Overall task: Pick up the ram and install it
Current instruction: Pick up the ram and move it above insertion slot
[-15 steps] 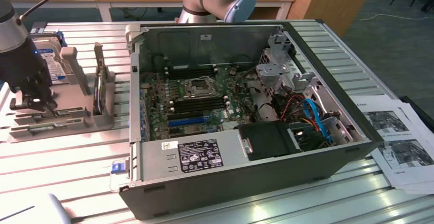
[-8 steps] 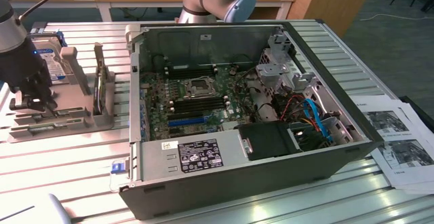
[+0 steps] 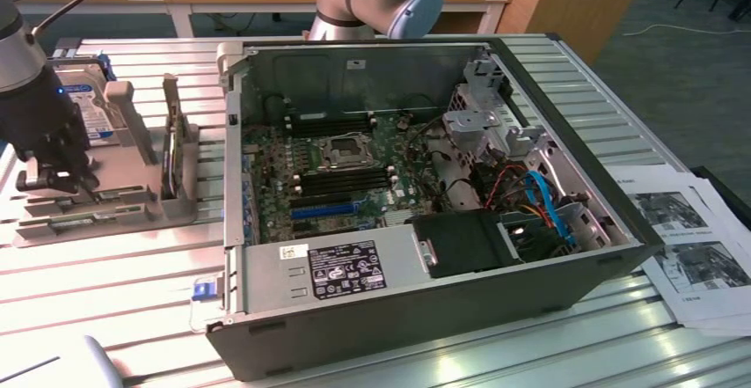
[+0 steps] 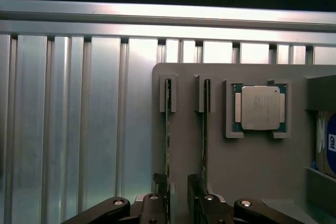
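Observation:
Two rams stand on edge in slots of a grey holder (image 4: 247, 171). One ram (image 4: 168, 129) runs between my fingertips, the other ram (image 4: 205, 129) lies just outside one fingertip. My gripper (image 4: 177, 200) is open and straddles the first stick without visibly pinching it. In the exterior view the gripper (image 3: 56, 181) hangs low over the grey holder (image 3: 118, 216) at that view's left, beside the open computer case (image 3: 564, 274). The motherboard (image 3: 352, 190) lies inside the case with its dark memory slots (image 3: 346, 177) near the processor socket.
A processor chip (image 4: 260, 107) sits in a pocket of the holder. A hard drive (image 3: 88, 106) stands upright behind the gripper. A blue slot strip (image 3: 323, 210) and cables (image 3: 540, 203) lie inside the case. Printed papers (image 3: 692, 247) rest at the exterior view's right on the ribbed metal table (image 3: 105, 291).

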You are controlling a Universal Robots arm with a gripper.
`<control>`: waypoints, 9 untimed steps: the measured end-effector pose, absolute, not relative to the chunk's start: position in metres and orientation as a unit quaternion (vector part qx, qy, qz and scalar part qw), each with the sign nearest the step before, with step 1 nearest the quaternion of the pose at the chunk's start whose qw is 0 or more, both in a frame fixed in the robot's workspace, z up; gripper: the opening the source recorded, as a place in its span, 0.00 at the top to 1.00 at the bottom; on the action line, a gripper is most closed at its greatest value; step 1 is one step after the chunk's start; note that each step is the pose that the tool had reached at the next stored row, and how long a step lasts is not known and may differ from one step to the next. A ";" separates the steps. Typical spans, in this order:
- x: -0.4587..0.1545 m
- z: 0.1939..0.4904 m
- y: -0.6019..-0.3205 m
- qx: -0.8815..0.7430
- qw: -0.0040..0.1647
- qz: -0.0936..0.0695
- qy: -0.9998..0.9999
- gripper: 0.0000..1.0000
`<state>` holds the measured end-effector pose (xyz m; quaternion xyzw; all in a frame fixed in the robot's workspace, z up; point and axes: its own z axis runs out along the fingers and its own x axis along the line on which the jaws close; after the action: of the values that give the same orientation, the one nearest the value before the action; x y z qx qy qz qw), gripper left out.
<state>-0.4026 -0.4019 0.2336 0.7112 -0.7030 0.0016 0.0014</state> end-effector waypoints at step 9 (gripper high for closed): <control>-0.403 0.227 -0.402 0.711 0.001 0.002 -0.703 0.70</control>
<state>-0.4026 -0.4022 0.2269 0.7112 -0.7030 0.0017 0.0013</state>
